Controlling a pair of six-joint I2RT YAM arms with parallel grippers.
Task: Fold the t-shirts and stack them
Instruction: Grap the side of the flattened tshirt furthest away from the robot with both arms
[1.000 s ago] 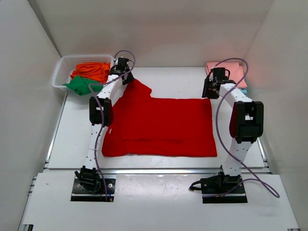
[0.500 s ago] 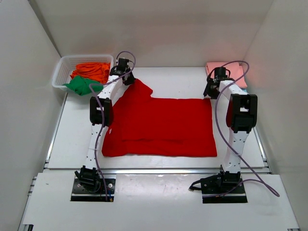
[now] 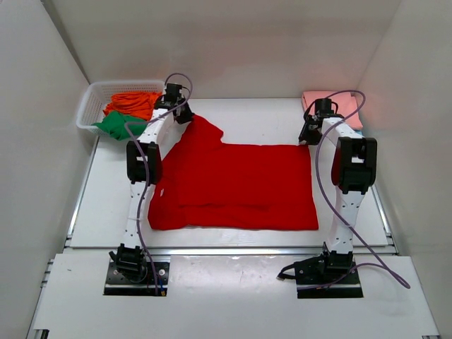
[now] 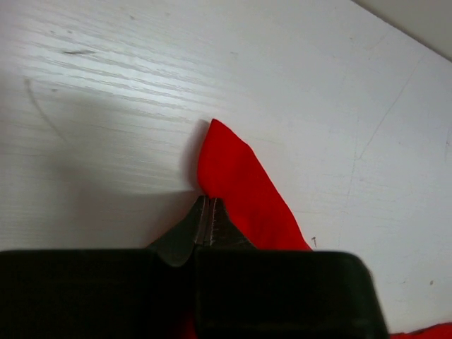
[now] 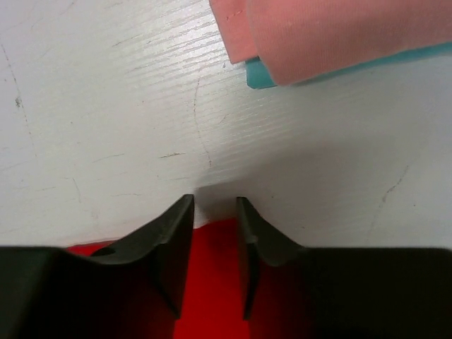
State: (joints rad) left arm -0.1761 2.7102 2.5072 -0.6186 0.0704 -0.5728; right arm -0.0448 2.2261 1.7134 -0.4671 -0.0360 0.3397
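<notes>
With the left gripper [image 4: 210, 206] pinched shut on the far left corner of the red t-shirt [image 3: 240, 183], flat on the table [image 3: 261, 120], close the parted right gripper [image 5: 214, 226] fully over the far right corner, then lift both evenly.

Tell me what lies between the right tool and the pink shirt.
Only bare table, per the right wrist view, between right tool and pink shirt.

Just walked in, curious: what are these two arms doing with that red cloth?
Folding t-shirts. The left gripper pinches a far corner of the red t-shirt; the right gripper is open over its other far corner. A pink shirt lies folded on a light blue one; an orange shirt and a green shirt wait in the basket.
</notes>
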